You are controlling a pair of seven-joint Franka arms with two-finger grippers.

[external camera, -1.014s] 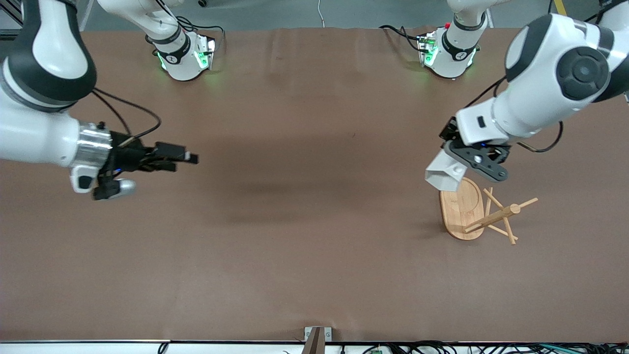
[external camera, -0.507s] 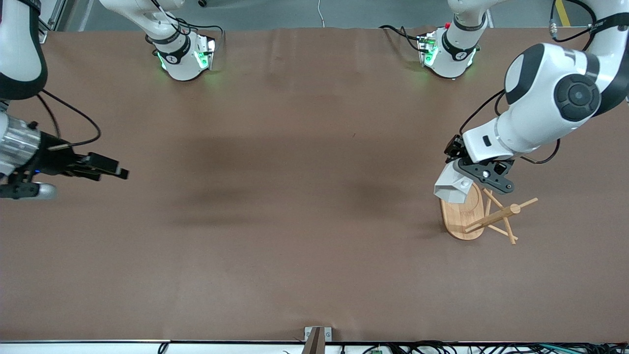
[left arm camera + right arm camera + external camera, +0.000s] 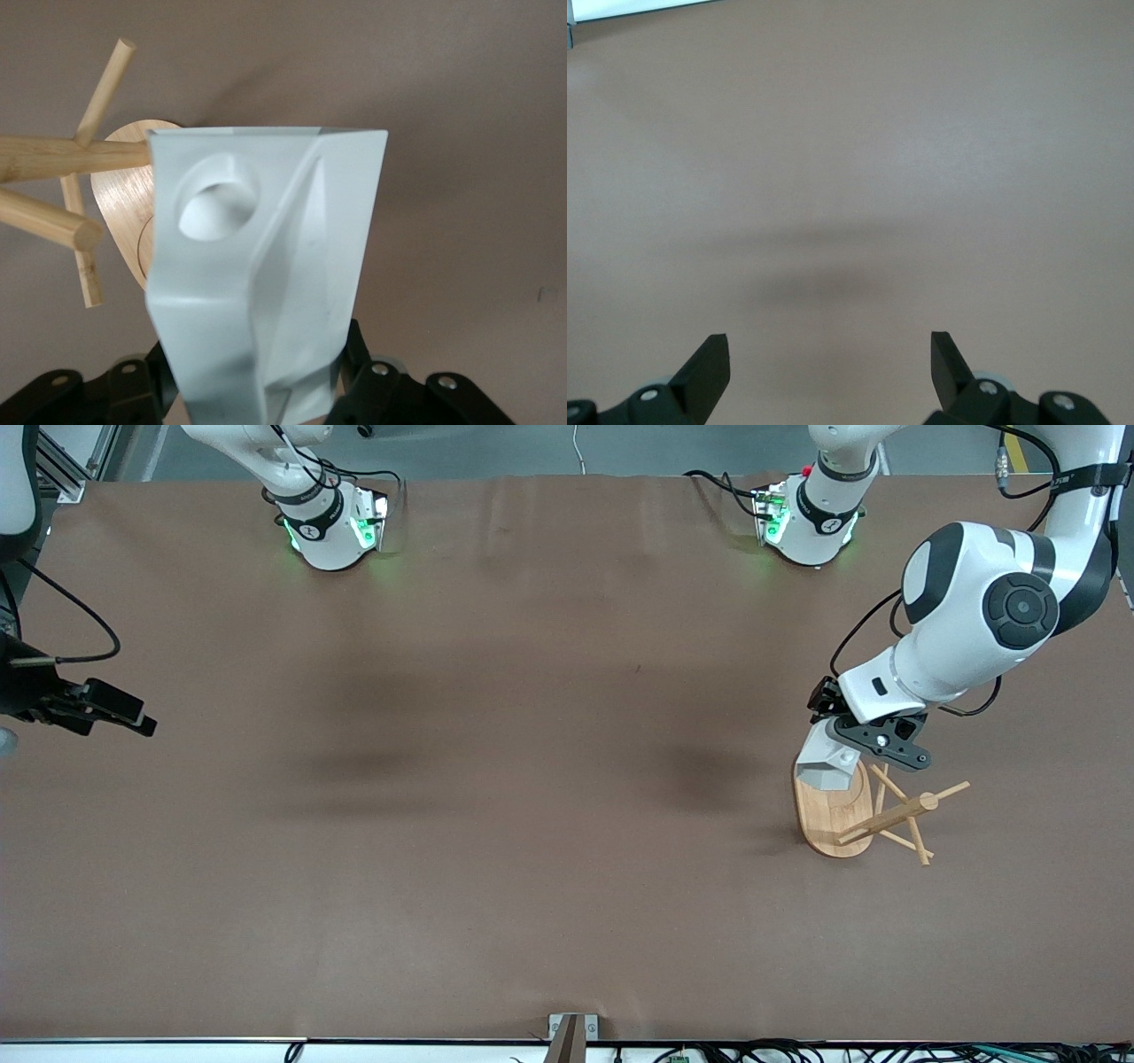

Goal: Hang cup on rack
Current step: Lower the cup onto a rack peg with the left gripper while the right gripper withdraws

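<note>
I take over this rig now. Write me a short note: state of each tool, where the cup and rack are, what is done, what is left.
Left tool: shut on the cup, held in the air over the rack's base.
Right tool: open, empty, drawing back over bare table at the right arm's end.
Rack: stands on the table at the left arm's end, pegs free.
Done: cup picked up and brought to the rack.
Left: line the handle hole up with a peg, slide it on, release, withdraw.
</note>
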